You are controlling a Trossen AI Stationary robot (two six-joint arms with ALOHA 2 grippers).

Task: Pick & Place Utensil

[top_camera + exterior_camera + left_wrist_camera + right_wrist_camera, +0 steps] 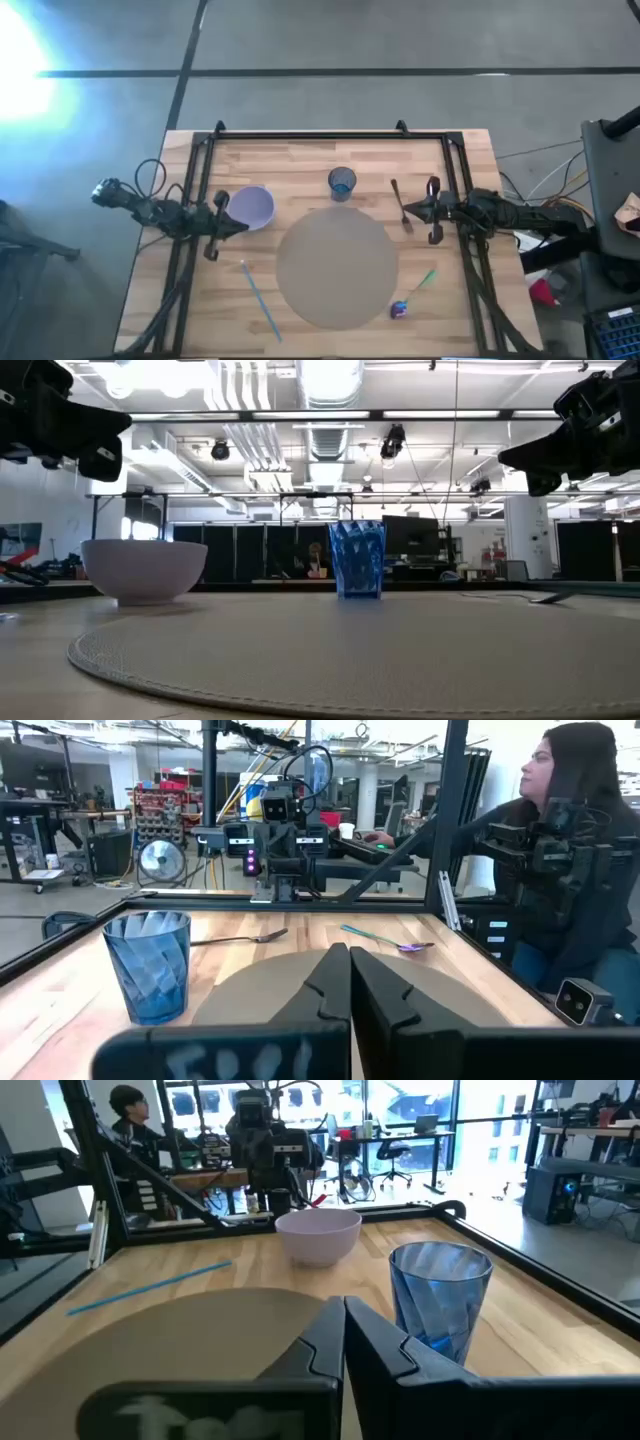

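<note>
A metal fork (400,203) lies flat on the wood to the right of a blue cup (342,183). At the near right, a green-handled spoon with a purple bowl (412,293) rests on the table. A thin blue stick (258,298) lies at the near left. A round grey placemat (335,265) sits in the middle, and a pale bowl (250,207) stands at its far left. My left gripper (243,224) hovers shut beside the bowl. My right gripper (405,209) hovers shut over the metal fork. Both are raised above the table and hold nothing (350,982) (343,1335).
A black frame (330,133) runs along the table's far, left and right edges. A person (560,840) sits beyond the table's right side, and another person (130,1115) shows beyond its left side. The blue cup (357,558) and the bowl (145,570) stand upright behind the mat (350,650).
</note>
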